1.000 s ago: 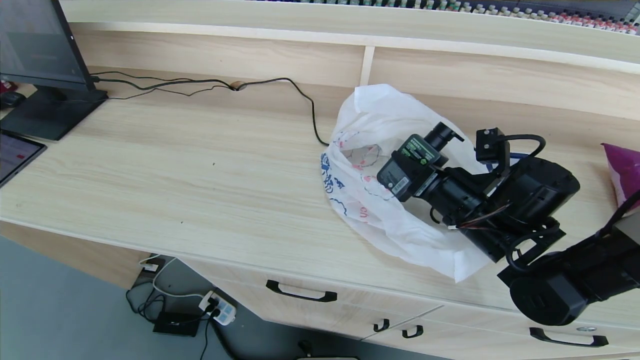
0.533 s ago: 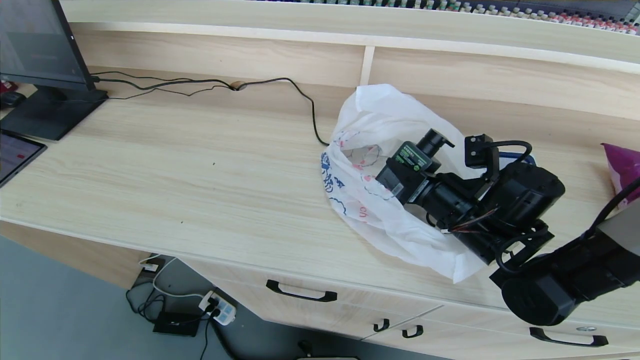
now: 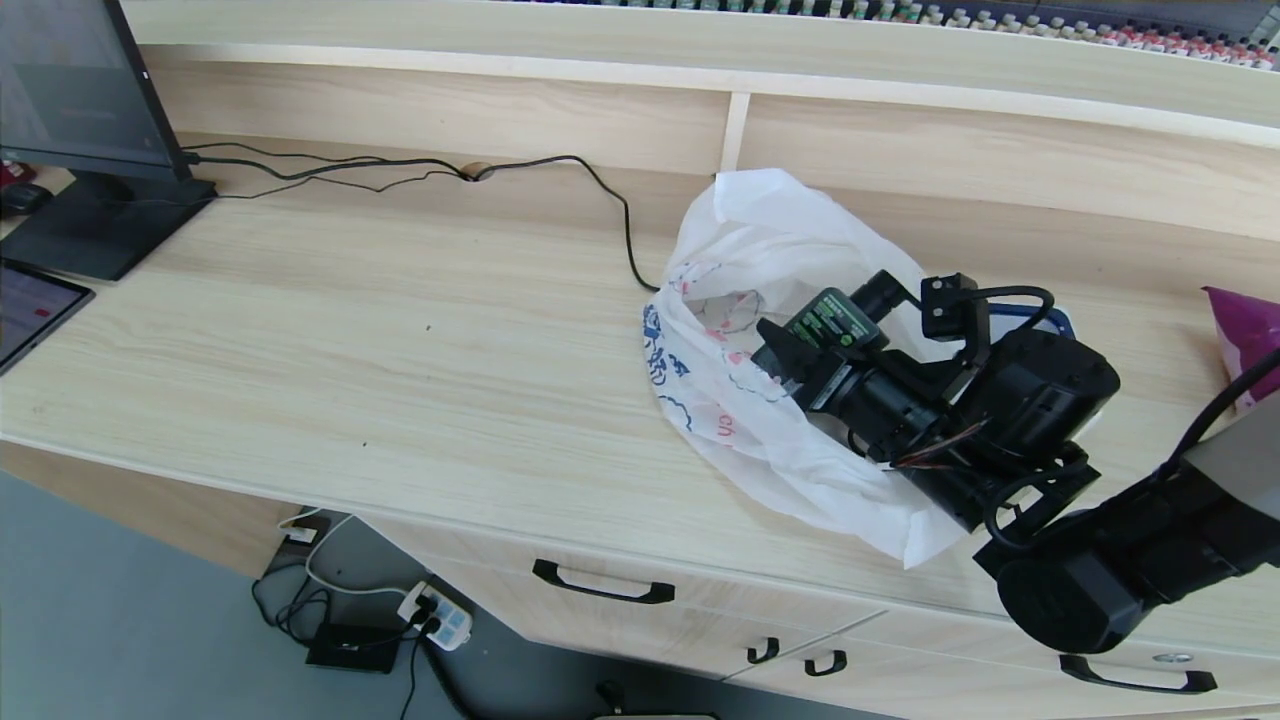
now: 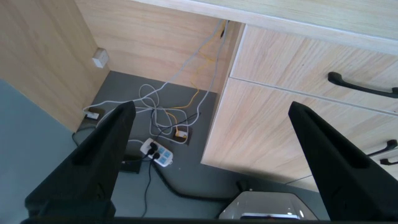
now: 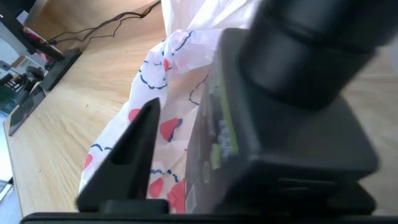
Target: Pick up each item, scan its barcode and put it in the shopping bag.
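Observation:
A white shopping bag [image 3: 760,250] with red and blue print lies open-mouthed on the wooden counter [image 3: 400,340], right of middle. My right gripper [image 3: 815,350] hangs over the bag's mouth, opening around a dark bottle [image 3: 835,322] with a green label and a round black cap. The right wrist view has the dark bottle [image 5: 280,130] close up, one finger [image 5: 124,168] beside it and the bag [image 5: 174,81] underneath. My left gripper [image 4: 211,112] hangs open below the counter's edge, facing the drawer fronts and the floor, with nothing between its fingers.
A monitor [image 3: 70,90] and a tablet [image 3: 30,305] stand at the counter's far left. A black cable [image 3: 600,190] runs along the back to the bag. A purple packet [image 3: 1245,340] lies at the right edge. Drawer handles [image 3: 600,585] line the front.
My right gripper has sunk and drifted a little left toward the bag's mouth with the bottle, which has tilted so its barcode face is hidden. The bag stays put.

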Controlling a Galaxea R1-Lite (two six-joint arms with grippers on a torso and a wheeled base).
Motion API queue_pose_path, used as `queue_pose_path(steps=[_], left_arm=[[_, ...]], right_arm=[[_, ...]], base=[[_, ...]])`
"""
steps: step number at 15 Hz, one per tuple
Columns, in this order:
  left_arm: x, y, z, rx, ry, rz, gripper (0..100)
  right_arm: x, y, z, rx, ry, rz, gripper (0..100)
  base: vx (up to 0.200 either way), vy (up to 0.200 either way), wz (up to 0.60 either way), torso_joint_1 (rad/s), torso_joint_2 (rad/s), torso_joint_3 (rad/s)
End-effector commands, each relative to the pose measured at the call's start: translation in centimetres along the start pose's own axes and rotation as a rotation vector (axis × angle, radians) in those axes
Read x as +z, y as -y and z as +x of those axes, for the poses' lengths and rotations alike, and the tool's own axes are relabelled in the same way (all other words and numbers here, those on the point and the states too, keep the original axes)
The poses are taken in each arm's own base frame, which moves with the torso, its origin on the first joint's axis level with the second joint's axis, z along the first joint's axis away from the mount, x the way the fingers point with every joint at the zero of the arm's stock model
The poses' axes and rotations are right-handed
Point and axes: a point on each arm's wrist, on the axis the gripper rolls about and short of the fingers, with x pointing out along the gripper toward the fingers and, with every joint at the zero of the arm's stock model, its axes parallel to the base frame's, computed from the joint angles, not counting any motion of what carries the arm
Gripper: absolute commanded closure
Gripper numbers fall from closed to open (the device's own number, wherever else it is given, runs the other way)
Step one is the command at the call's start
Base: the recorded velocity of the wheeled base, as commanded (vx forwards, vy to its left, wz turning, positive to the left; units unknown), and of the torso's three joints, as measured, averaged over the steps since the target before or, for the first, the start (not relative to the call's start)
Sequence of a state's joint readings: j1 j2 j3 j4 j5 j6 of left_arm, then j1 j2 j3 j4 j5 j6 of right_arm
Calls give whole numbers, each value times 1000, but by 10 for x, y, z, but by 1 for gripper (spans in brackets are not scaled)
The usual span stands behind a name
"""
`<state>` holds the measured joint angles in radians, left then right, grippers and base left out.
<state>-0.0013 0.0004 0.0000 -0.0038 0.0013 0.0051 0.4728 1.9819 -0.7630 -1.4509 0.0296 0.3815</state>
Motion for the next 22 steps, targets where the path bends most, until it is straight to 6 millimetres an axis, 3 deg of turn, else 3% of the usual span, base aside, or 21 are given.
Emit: queue_pose_path(steps=[1, 9, 14, 22], left_arm=[[0, 0, 0, 0, 1, 1, 0], [0, 0, 0, 0, 1, 3, 0], [0, 0, 0, 0, 1, 3, 0], [0, 0, 0, 0, 0, 3, 0]], right_arm=[[1, 0, 2, 2, 6, 0, 0], [24, -9, 20, 40, 121, -166, 0], [25, -8, 20, 33, 126, -200, 0], [23, 14, 27, 32, 121, -445, 0]], base=[[0, 0, 0, 0, 0, 0], [0, 0, 0, 0, 0, 0], [0, 0, 0, 0, 0, 0], [0, 0, 0, 0, 0, 0]])
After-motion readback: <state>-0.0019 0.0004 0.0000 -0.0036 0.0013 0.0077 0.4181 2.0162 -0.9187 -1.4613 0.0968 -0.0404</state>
